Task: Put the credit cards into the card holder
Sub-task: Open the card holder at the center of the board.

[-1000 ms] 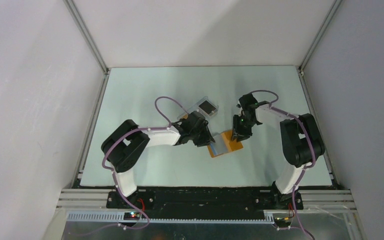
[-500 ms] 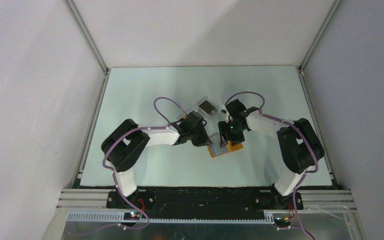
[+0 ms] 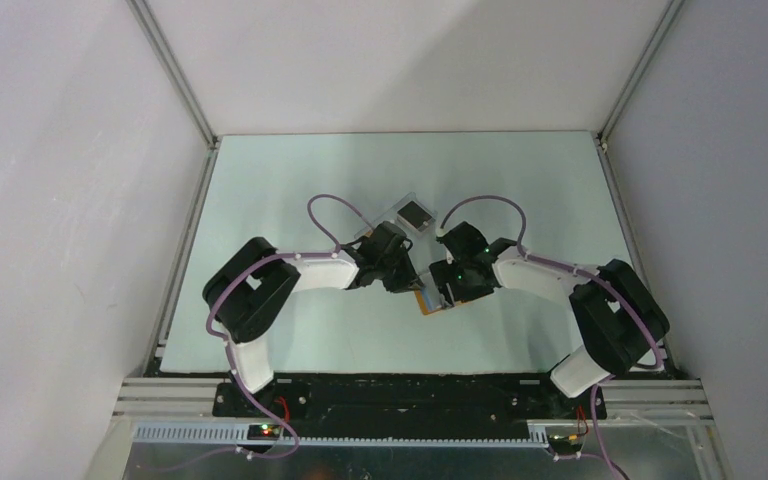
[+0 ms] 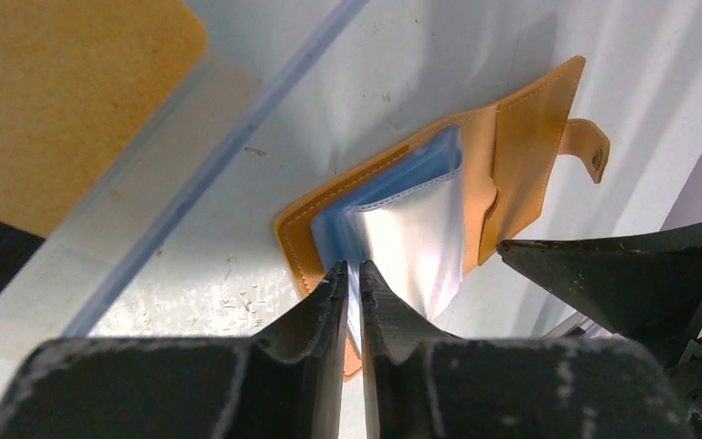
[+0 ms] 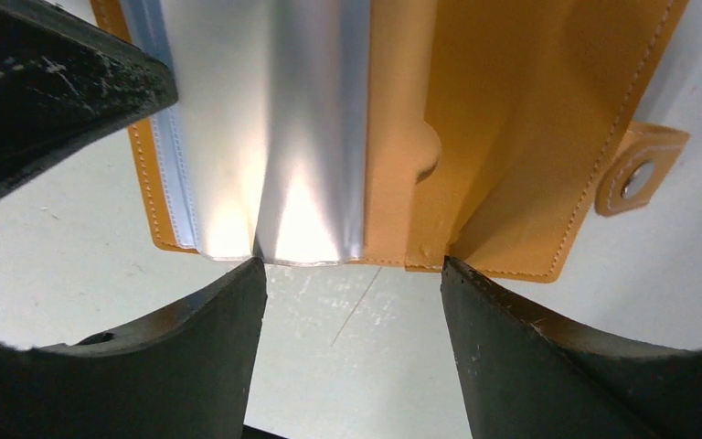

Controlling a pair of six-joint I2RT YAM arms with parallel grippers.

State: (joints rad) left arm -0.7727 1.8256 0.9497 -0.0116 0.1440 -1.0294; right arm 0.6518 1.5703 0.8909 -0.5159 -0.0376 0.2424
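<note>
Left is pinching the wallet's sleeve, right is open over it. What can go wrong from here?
1. The left gripper grips only the edge of the clear sleeve; a pull may drag or lift the whole card holder, which looks unpinned.
2. The right gripper hangs open close beside it over the same card holder; the two sets of fingers could clash.
</note>
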